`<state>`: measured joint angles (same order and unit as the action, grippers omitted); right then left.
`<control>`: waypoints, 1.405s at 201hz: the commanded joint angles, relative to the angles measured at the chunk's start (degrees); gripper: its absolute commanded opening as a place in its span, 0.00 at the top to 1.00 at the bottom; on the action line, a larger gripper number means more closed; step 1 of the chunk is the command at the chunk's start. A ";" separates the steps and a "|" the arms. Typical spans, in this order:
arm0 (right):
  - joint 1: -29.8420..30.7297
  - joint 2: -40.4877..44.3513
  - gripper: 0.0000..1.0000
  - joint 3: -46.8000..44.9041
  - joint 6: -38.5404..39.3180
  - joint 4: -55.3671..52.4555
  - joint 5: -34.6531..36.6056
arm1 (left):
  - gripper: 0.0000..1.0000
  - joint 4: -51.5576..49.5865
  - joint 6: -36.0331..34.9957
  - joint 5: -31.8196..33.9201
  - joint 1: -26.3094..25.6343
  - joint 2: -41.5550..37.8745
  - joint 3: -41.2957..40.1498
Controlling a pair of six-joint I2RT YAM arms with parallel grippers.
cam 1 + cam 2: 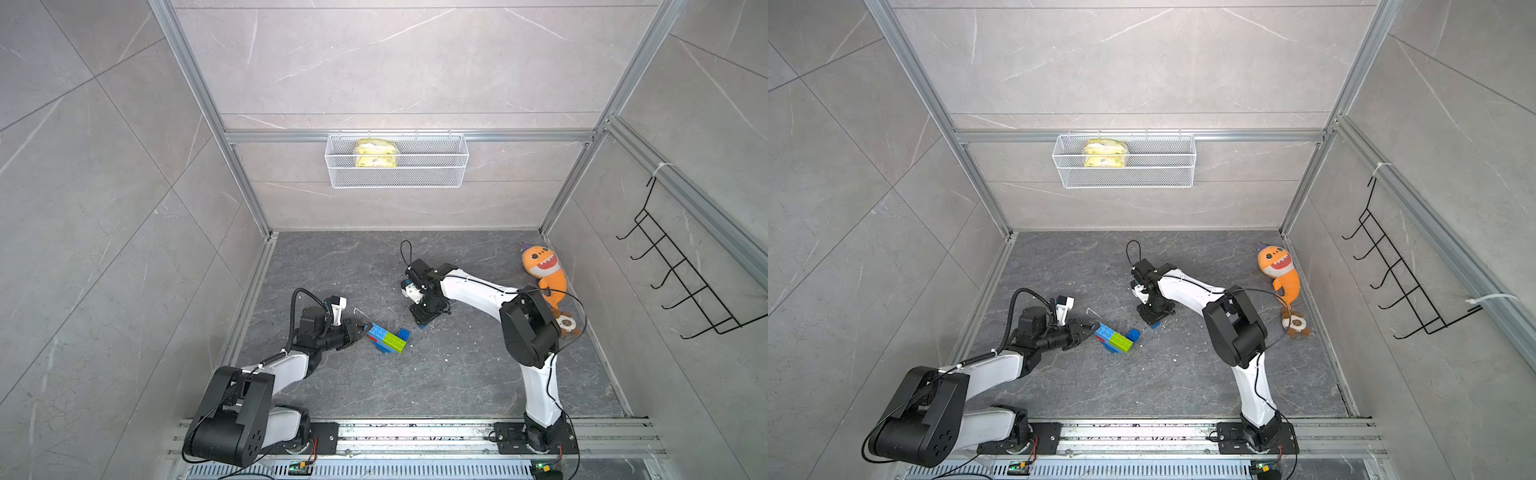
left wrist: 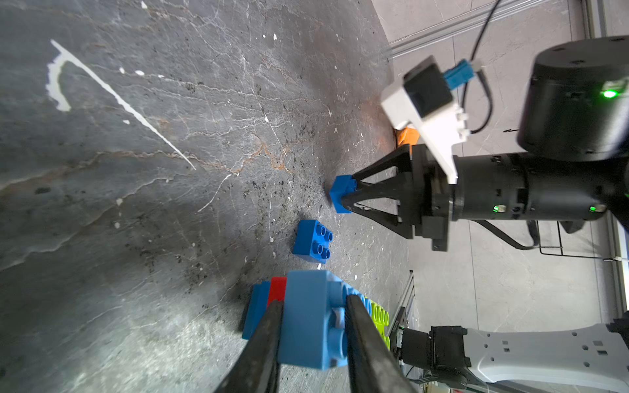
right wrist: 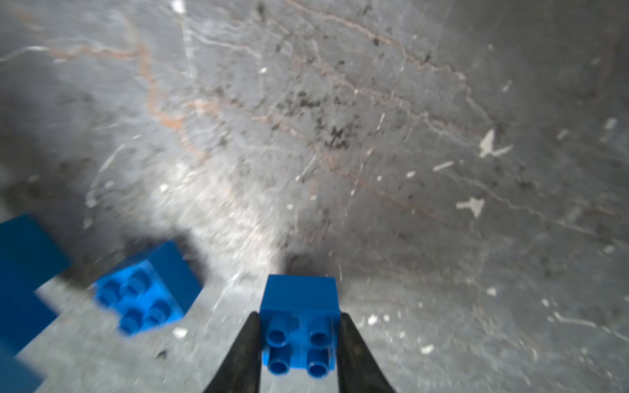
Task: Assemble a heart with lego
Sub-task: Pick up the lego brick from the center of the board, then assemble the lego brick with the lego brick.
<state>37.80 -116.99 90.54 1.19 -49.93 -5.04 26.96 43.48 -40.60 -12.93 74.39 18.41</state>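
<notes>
L end effector point(image 2: 315, 303) clamps the heart point(image 1: 388, 338) by its light-blue end, prob. steadying it on the desk point(image 1: 457, 374), while R end effector point(image 3: 299, 315) pinches a small blue brick point(image 3: 299, 294) nearby to add.

The right wrist view blurs the loose blue brick point(image 3: 146, 289); its edge crops the heart point(image 3: 23, 272).

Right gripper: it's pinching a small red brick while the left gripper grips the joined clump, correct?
Not quite. The brick in the right gripper is dark blue, not red; the right wrist view shows it plainly. The left gripper does grip the joined clump.
</notes>
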 commanded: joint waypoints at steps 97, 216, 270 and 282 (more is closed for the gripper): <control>11.28 13.94 0.68 0.67 5.47 -7.00 -12.57 | 0.68 -3.41 -1.59 1.83 -0.26 0.67 -0.40; 14.00 4.05 0.67 8.31 5.73 -8.15 -6.89 | 0.68 -3.27 -1.56 1.75 -0.26 0.67 -0.30; 13.98 1.79 0.67 10.57 6.19 -11.20 -4.33 | 0.68 -3.15 -1.71 1.75 -0.25 0.49 -0.57; 14.00 1.46 0.67 11.01 6.28 -11.95 -4.32 | 0.68 -2.98 -1.62 1.75 -0.24 0.71 -0.53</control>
<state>51.64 -114.30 99.37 6.28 -58.59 -10.68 27.00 43.48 -40.60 -12.93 74.39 18.41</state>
